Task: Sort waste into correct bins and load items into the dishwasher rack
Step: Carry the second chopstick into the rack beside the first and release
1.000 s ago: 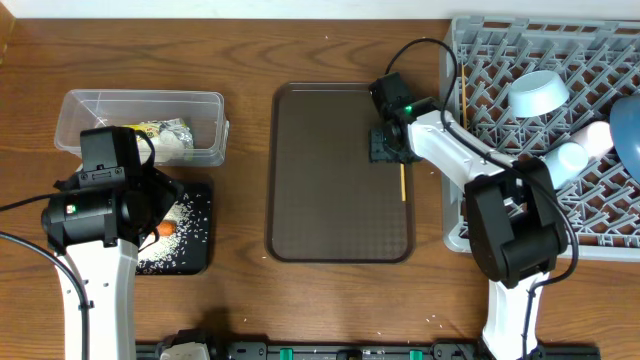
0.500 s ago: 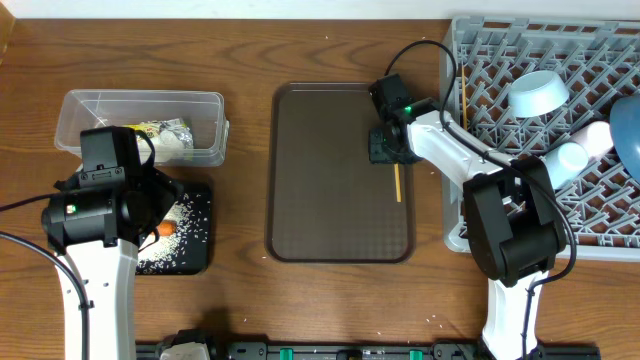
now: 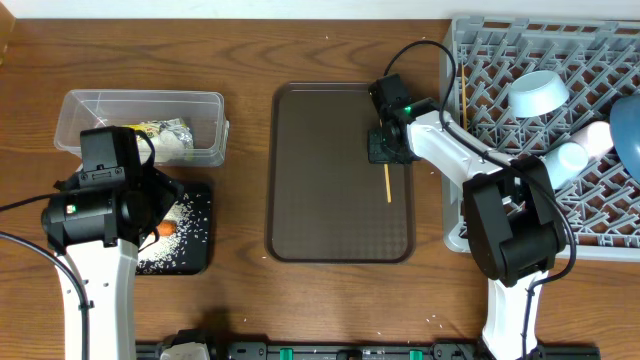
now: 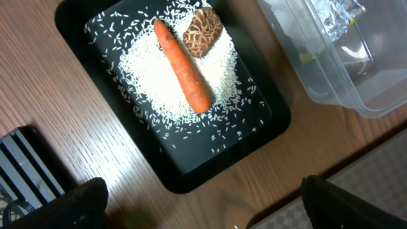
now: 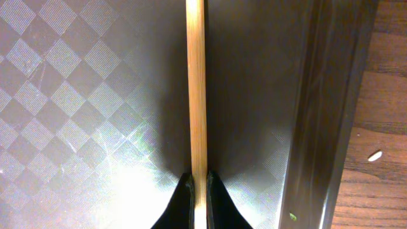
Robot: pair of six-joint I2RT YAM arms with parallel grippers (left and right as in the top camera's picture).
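Overhead: right gripper (image 3: 385, 148) sits over the upper right part of the brown serving tray (image 3: 320, 200). One chopstick (image 3: 388, 185) sticks out of it toward the near edge, running along the tray's right side. Right wrist cam shows the fingertips pinched tight around the middle of that stick. It runs straight up the frame over the checkered tray floor, parallel to the raised rim and near it; can't tell if the far end touches the floor. Left gripper (image 4: 203, 210) has its jaws spread wide with nothing between them, hovering above the near end of the black tray (image 4: 191, 172). That tray holds the carrot (image 4: 181, 63) on a bed of rice (image 4: 152, 83), with the brown lump (image 4: 202, 32) touching the carrot's upper end. Clear tub (image 4: 331, 83) is just beside the black tray, with the wrapper (image 3: 160, 135) inside. Grey rack (image 3: 500, 50) at table right holds a second chopstick (image 3: 463, 95) along its left side, the light blue bowl (image 3: 537, 92) and the dark blue dish (image 3: 628, 140) at frame edge.
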